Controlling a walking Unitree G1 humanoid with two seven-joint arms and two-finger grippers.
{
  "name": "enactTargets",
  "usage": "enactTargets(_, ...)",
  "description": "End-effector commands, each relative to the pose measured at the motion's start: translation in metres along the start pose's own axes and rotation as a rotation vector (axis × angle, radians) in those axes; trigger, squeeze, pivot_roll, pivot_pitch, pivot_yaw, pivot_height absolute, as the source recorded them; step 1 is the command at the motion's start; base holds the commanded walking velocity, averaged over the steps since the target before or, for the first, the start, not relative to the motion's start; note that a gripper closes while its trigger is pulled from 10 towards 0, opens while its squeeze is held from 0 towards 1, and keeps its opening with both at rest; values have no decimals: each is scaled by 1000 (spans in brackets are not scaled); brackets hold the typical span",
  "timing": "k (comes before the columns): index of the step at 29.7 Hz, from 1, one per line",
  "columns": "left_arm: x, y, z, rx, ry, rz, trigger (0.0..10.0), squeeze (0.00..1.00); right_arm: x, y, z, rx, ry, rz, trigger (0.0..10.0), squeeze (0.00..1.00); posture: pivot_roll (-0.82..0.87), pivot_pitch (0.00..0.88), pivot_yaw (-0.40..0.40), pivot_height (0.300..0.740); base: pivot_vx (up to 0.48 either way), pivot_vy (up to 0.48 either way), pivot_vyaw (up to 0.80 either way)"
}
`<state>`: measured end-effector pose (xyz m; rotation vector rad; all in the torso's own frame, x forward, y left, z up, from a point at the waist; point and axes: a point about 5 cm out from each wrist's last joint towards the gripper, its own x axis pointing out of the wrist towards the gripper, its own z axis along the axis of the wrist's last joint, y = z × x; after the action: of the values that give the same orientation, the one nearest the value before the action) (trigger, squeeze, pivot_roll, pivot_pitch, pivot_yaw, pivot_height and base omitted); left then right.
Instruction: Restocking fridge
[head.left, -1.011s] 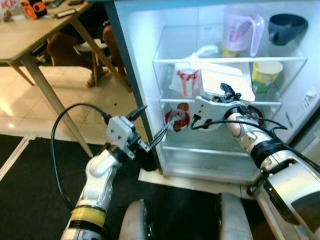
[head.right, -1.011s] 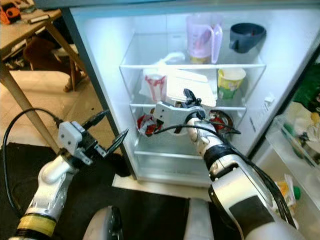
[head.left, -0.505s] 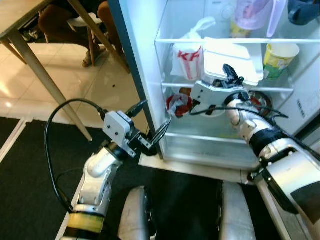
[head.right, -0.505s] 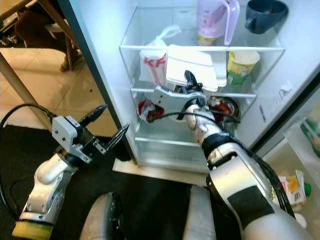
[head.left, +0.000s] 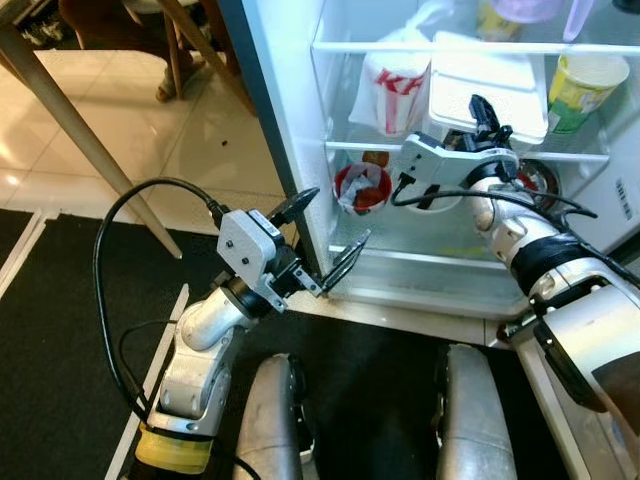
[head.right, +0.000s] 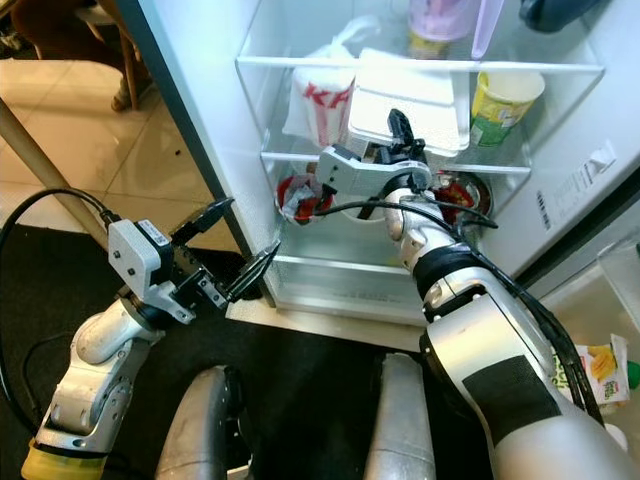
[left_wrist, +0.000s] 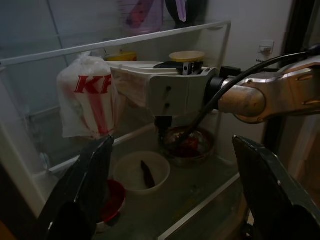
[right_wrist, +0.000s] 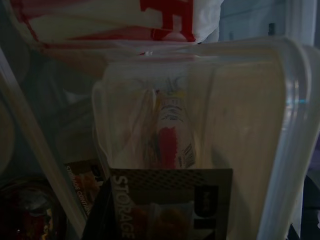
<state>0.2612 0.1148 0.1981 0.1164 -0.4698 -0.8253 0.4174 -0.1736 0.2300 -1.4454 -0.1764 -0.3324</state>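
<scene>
- Left eye view has the fridge wide open and well filled: a white KFC bag and a clear storage box on the middle shelf, a yellow cup beside them, bowls on the shelf below.
- Right gripper is up at the front edge of that storage box, arm reaching deep inside; whether its fingers are closed on the box or merely against it, I cannot tell.
- Right wrist view sits tight against the box, label reading "STORAGE", the KFC bag just behind.
- Left gripper hovers outside near the fridge's lower front edge, fingers spread wide, holding nothing.
- Progress, as I judge it: the box looks placed or nearly so, with seating it and pulling the arm out left; the door is not yet shut.
- Against the earlier frames, the camera has tipped downward, so the top shelf has slid partly out of sight; the right gripper stays at the box and the left remains open.
</scene>
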Motion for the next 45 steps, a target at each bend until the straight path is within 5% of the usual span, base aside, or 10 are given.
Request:
enactTargets(1,-2,-2,4,-4,6,-11,10000,0,3,-5,-2,-6,13,-15,10000,0,122,403,85,580,0,0,0)
enactTargets(12,2,-3,16,-2,-6,-20,10000,0,10,-21,1,-34,9,-75,10000,27,140,422,88,580,0,0,0)
enactTargets(13,2,-4,17,-3,-7,-21,10000,0,11,-23,2,-36,9,-85,10000,102,144,423,88,580,0,0,0)
enactTargets(14,2,-4,18,-4,-6,-21,10000,0,12,-24,2,-35,12,-93,10000,416,144,423,88,580,0,0,0)
enactTargets(15,2,-4,18,-4,-6,-21,10000,0,12,-24,2,-35,12,-93,10000,416,144,423,88,580,0,0,0)
enactTargets(16,2,-4,20,-5,-5,-16,10000,0,11,-24,1,-22,22,-92,10000,1000,155,422,86,580,0,0,0)
enactTargets(28,1,-3,24,-7,3,-3,10000,0,10,-20,-3,8,32,-79,10000,1000,152,412,81,580,0,0,0)
enactTargets(45,4,-5,22,-26,2,1,10000,0,3,-1,-17,59,7,100,10000,1000,122,402,80,580,0,0,0)
